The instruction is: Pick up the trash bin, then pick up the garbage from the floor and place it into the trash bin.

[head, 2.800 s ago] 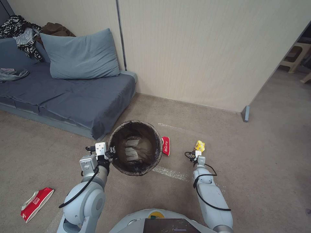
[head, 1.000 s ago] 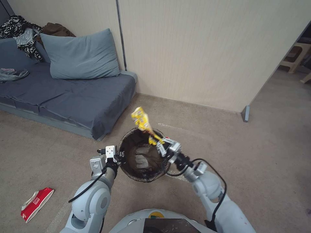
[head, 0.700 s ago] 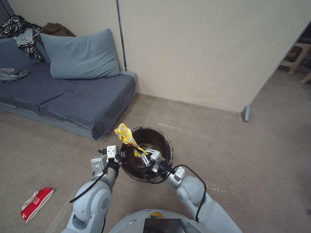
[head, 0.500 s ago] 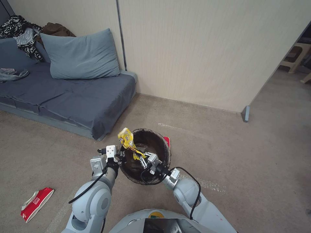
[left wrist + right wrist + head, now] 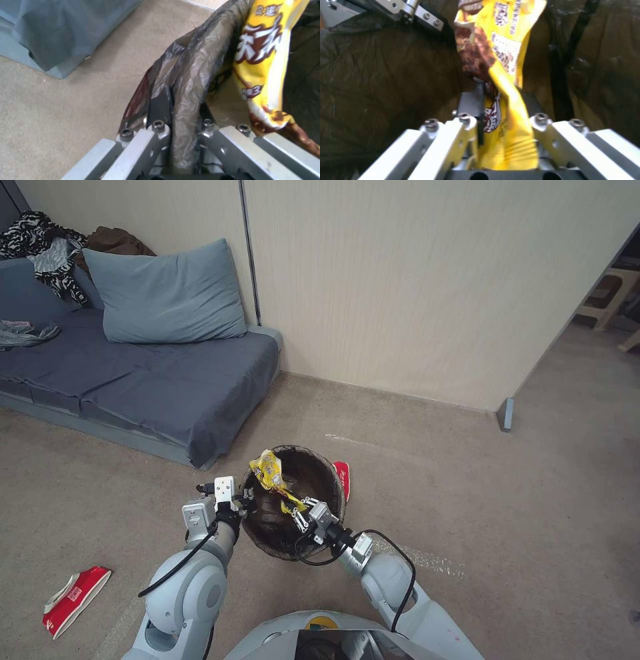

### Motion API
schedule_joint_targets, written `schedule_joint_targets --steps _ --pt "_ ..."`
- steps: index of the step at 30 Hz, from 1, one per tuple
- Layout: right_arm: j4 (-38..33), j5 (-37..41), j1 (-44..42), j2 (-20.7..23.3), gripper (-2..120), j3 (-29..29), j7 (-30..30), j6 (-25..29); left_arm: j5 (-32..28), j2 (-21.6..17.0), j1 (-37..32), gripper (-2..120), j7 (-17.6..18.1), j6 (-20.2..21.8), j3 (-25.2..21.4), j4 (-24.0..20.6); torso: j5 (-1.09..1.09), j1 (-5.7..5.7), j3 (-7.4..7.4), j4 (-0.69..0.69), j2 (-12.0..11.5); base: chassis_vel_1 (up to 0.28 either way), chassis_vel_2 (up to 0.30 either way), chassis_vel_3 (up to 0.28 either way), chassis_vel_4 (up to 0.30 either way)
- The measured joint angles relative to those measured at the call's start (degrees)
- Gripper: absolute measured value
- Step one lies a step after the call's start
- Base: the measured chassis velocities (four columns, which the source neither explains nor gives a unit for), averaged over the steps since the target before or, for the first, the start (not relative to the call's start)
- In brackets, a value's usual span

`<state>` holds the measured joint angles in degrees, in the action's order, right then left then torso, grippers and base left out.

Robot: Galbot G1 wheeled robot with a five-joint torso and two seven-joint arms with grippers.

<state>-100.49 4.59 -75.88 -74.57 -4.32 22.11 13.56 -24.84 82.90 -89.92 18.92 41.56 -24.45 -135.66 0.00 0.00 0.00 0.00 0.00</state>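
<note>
Since a moment ago the right arm has swung in from the floor on the right and brought the yellow wrapper (image 5: 269, 473) over the trash bin (image 5: 293, 503), and the bin itself has shifted a little in the left gripper's hold.

Closest to the robot, the right gripper (image 5: 301, 511) hangs inside the mouth of the bin, its fingers (image 5: 470, 105) pinching the lower end of the wrapper. The wrapper is a glossy yellow packet with brown and white print, creased and twisted at the pinch, its free end standing up above the bin's left rim. The left gripper (image 5: 241, 500) is at the bin's left rim, fingers (image 5: 160, 112) pressed onto the rim with the liner folded between them, so the bin hangs tilted towards the robot. The bin is a small round bucket; its dark, crinkled, translucent brown-black liner covers the inside and laps over the rim.

Just past the bin on the right, a red packet (image 5: 342, 479) lies on the carpet (image 5: 507, 527). Another red-and-white packet (image 5: 72, 600) lies well apart on the floor to the left. Farther back is the grey sofa (image 5: 140, 380) with its pillow (image 5: 163, 293).
</note>
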Motion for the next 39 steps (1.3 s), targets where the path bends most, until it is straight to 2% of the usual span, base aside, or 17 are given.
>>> schedule_joint_targets --steps 1,2,4,6,9,10,16,17,20,28,31,33,34,35,37,38,39 --pt "0.0 -0.3 -0.1 0.0 23 -0.3 0.0 0.2 0.0 0.0 0.1 2 0.0 0.0 -0.2 0.0 0.0 0.0 0.0 0.0 0.0 0.0 0.0 0.0 0.0" --pt "0.0 -0.3 -0.1 0.0 23 -0.3 0.0 0.2 0.0 0.0 0.1 2 0.0 0.0 -0.2 0.0 0.0 0.0 0.0 0.0 0.0 0.0 0.0 0.0 0.0" --pt "-0.2 -0.5 -0.3 0.1 37 -0.7 0.0 0.4 -0.1 -0.1 0.3 2 0.0 0.0 -0.6 0.0 0.0 0.0 0.0 0.0 0.0 0.0 0.0 0.0 0.0" --pt "-0.2 -0.5 -0.3 0.1 39 -0.7 0.0 0.4 -0.1 -0.1 0.4 2 0.0 0.0 -0.6 0.0 0.01 0.0 0.0 0.0 0.0 0.0 0.0 0.0 0.0" --pt "-0.5 -0.7 -0.4 0.2 54 -1.0 0.0 0.5 -0.3 -0.1 0.5 2 0.0 0.0 -0.8 0.0 0.01 0.0 0.0 0.0 0.0 0.0 0.0 0.0 0.0" --pt "-0.5 -0.7 -0.4 0.2 54 -1.0 0.0 0.5 -0.3 -0.1 0.5 2 0.0 0.0 -0.8 0.0 0.01 0.0 0.0 0.0 0.0 0.0 0.0 0.0 0.0" --pt "-1.9 -0.7 -0.5 0.4 78 -1.6 0.0 0.5 -0.4 0.0 0.7 2 0.1 -0.1 -0.8 0.1 0.0 0.0 0.0 0.0 0.0 0.0 0.0 0.0 0.0" --pt "-1.9 -0.7 -0.5 0.4 78 -1.6 0.0 0.5 -0.4 0.0 0.7 2 0.1 -0.1 -0.8 0.1 0.0 0.0 0.0 0.0 0.0 0.0 0.0 0.0 0.0" --pt "-2.7 -0.8 -0.7 0.6 94 -1.8 0.1 0.5 -0.4 -0.1 0.7 2 0.1 -0.1 -0.9 0.1 0.0 0.0 0.0 0.0 0.0 0.0 0.0 0.0 0.0" --pt "-5.1 -1.3 -1.9 1.1 99 -1.9 0.4 1.0 -0.4 0.1 0.9 0 0.1 -0.1 -0.9 0.6 0.01 0.0 0.0 0.0 0.0 0.0 0.0 0.0 0.0" --pt "-9.9 -1.0 -3.3 1.5 99 -3.5 -1.1 1.5 -0.4 0.1 1.1 0 0.1 -0.2 -1.5 1.1 0.01 0.0 0.0 0.01 0.0 0.0 0.0 0.0 0.0" --pt "-17.4 -0.5 -5.6 1.3 100 -7.4 -5.2 0.9 -0.3 0.0 1.1 0 0.1 -0.3 -1.9 1.5 0.01 0.0 0.0 0.0 0.0 0.0 0.0 0.0 0.0" --pt "-17.4 -0.5 -5.6 1.3 100 -7.4 -5.2 0.9 -0.3 0.0 1.1 0 0.1 -0.3 -1.9 1.5 0.01 0.0 0.0 0.0 0.0 0.0 0.0 0.0 0.0" --pt "-23.2 -1.4 -8.0 0.3 100 -11.3 -10.1 -0.1 0.2 0.0 1.3 0 0.1 -0.5 -2.3 2.0 0.01 0.0 0.0 -0.01 0.0 0.0 0.0 0.0 0.0" --pt "-27.4 -2.8 -11.4 -1.8 100 -15.3 -18.1 -2.1 1.3 0.1 1.4 0 -0.1 -1.0 -2.9 2.5 0.0 0.0 0.0 0.0 0.0 0.0 0.0 0.0 0.0" --pt "-27.4 -2.8 -11.4 -1.8 100 -15.3 -18.1 -2.1 1.3 0.1 1.4 0 -0.1 -1.0 -2.9 2.5 0.0 0.0 0.0 0.0 0.0 0.0 0.0 0.0 0.0" --pt "-27.9 -3.3 -13.5 -3.1 100 -17.0 -22.5 -2.9 1.6 0.1 1.4 0 -0.1 -1.3 -3.4 2.5 0.01 0.0 0.0 -0.01 0.0 0.0 0.0 0.0 0.0"
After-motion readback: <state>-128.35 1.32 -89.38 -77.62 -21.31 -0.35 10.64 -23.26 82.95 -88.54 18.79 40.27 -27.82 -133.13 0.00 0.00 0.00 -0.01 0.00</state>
